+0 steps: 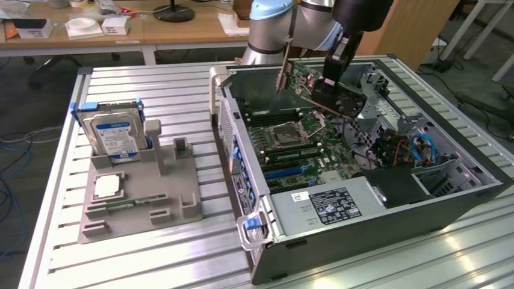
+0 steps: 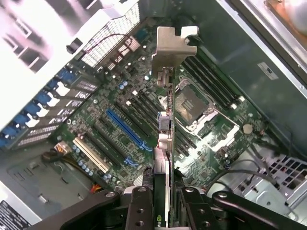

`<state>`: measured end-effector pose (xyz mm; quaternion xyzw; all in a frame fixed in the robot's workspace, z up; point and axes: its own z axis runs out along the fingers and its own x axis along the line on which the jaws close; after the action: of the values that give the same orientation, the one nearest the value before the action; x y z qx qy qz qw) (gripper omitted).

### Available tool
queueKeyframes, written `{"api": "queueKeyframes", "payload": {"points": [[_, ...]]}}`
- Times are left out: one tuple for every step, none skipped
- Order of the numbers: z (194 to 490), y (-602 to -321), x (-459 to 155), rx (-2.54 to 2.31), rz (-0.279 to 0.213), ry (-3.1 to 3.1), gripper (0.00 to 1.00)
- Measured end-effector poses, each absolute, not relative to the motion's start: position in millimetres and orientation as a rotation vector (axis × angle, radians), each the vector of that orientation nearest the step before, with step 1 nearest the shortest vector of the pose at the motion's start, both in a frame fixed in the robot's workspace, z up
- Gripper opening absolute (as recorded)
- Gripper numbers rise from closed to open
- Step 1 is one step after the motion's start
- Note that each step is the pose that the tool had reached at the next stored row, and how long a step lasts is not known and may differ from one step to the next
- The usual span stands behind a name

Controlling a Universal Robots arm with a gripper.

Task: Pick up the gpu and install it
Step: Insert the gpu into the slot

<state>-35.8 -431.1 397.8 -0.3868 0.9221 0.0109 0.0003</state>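
Up over the open computer case (image 1: 386, 241), the gpu (image 1: 299, 75) hangs in mid-air above the motherboard (image 1: 321, 150), not touching anything in the box that I can see. The gripper (image 2: 163, 206) has its fingers pinched on the card's top edge, one on each flat side, so it's a solid clamp and not a loose hover. From the wrist view you look down the card edge-on, with the silvery bracket (image 2: 172, 48) at the far end and the line of the card running between the blue slot (image 2: 125, 128) and the CPU socket (image 2: 196, 108). So I'd say pickup is done and we're in the carry/line-up part of the install, nothing seated yet. Seating it would call for the bottom edge squared up with a slot and the bracket matched to the rear wall; honestly hard to tell from here which slot it's over. The arm reaches down from the back of the case, wrist pointing nearly straight down, card a bit tilted. Off on the exterior view's left, the hard drive (image 1: 114, 133) sits upright in the grey holder (image 1: 173, 192) on the table (image 1: 120, 265), well apart.
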Motion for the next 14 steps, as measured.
{"api": "queueKeyframes", "payload": {"points": [[397.8, -431.1, -35.7, -1.232, 0.034, 2.888, 0.26], [397.7, -431.1, -35.7, -1.246, 0.033, 2.881, 0.26], [397.6, -431.1, -35.8, -1.257, 0.032, 2.875, 0.26], [397.6, -431.1, -35.7, -1.27, 0.032, 2.868, 0.26], [397.6, -431.1, -35.8, -1.282, 0.031, 2.861, 0.26], [397.5, -431.1, -35.7, -1.296, 0.03, 2.854, 0.26], [397.6, -431.1, -35.7, -1.313, 0.029, 2.845, 0.26], [397.5, -431.1, -35.7, -1.333, 0.029, 2.836, 0.26], [397.5, -431.1, -35.7, -1.354, 0.029, 2.825, 0.26], [397.3, -431.1, -35.8, -1.38, 0.029, 2.812, 0.26], [397.0, -431.1, -35.8, -1.406, 0.029, 2.8, 0.26], [396.7, -431.1, -35.8, -1.432, 0.029, 2.787, 0.26], [396.4, -431.1, -35.8, -1.457, 0.029, 2.774, 0.26], [396.1, -431.1, -35.8, -1.482, 0.029, 2.761, 0.26]]}}
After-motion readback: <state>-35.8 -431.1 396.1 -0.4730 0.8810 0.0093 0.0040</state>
